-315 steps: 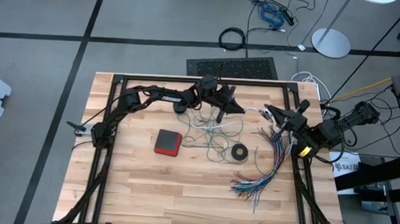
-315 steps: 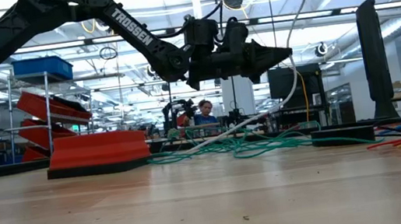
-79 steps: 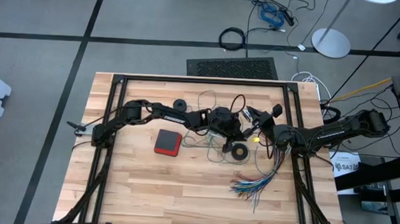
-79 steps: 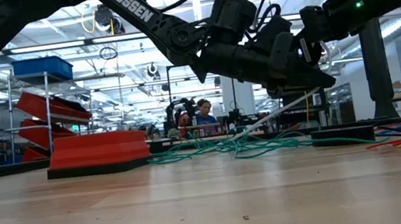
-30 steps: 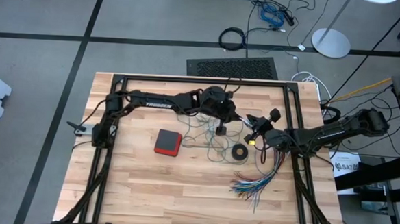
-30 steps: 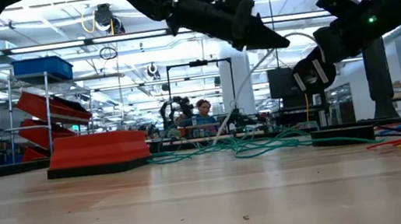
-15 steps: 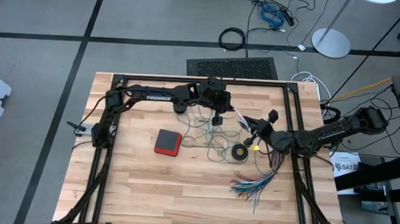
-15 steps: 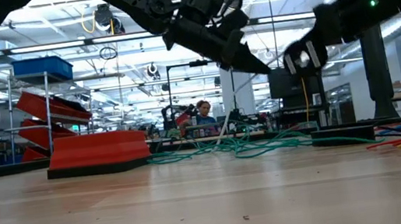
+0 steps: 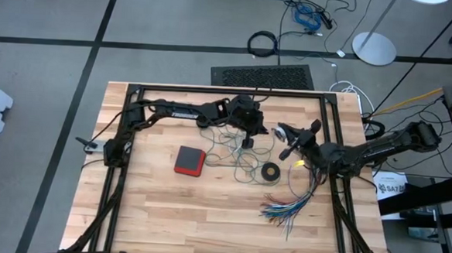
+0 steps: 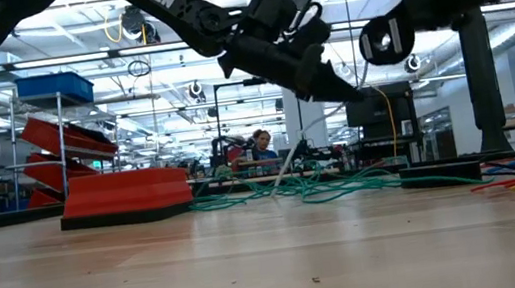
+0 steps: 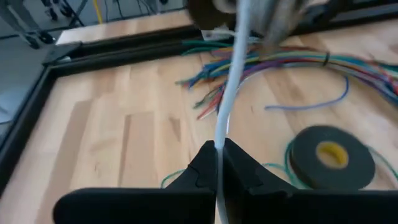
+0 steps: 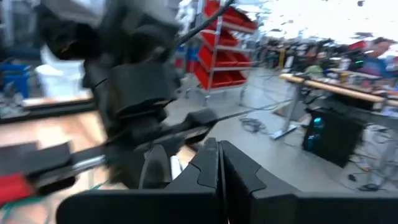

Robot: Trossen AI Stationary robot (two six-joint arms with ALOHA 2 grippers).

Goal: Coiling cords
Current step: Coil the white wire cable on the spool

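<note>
- The right gripper (image 9: 281, 132) had swung down and nearer to the tape ring (image 9: 270, 172).
- The left gripper's (image 11: 219, 149) fingers stayed clenched on the white cord (image 11: 231, 81), which ran out beyond them; right fingers clenched, grasping nothing visible.
- The teal cord (image 9: 243, 165) lay tangled below; a hard pull risked snagging.

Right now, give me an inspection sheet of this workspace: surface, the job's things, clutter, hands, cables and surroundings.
Surface: wooden table inside a black frame.
Job's things: teal-green cord lies in loose tangled loops mid-table; white cord runs taut up from the left hand.
Clutter: red block, black tape ring, fanned multicoloured wires.
Hands: left hand shut on the white cord, raised over the tangle; right hand shut, raised close beside it; whether it holds the cord, cannot tell.
Cables: loose leads on the floor beyond the table.
Surroundings: workshop with red bin racks; a person seated far behind.
</note>
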